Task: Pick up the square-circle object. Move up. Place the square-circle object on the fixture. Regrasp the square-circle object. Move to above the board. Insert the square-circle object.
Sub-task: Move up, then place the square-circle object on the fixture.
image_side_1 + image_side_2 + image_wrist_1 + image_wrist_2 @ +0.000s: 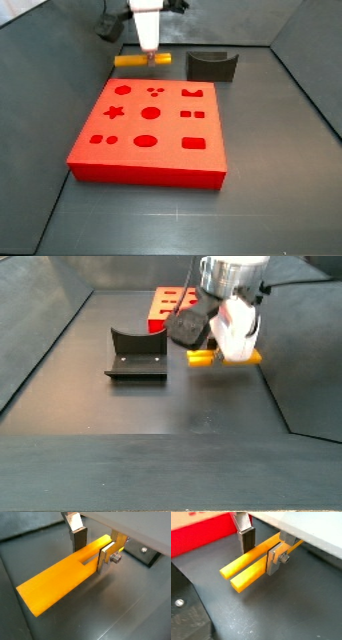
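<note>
The square-circle object (63, 579) sits between my fingers, a yellow-orange peg lying level; in both wrist views my two silver plates press on its opposite sides, so I am clamped on it. In a wrist view (250, 564) it shows a lengthwise groove, so that it looks like two parallel bars. One finger (107, 558) covers the near face and its partner (79, 538) stands against the far face. My gripper (93, 548) holds the peg toward one end, and the longer part juts out free over the dark floor (120, 612) (I cannot tell from the wrist views whether its underside touches the floor or clears it).

In a side view the peg (142, 60) appears as a short yellow bar with an orange end, at about 12 o'clock from the board (150, 130) and just beyond its far edge, with my gripper (146, 42) holding it from above. The fixture (211, 66) stands at roughly 3 o'clock from the peg, near it but apart.

In a side view from another angle my gripper (230, 348) hangs with the peg (214, 356) at its lower end, the fixture (136, 354) at 9 o'clock from it and clearly apart, and the red board (174, 304) partly hidden behind my wrist at about 11 o'clock.
</note>
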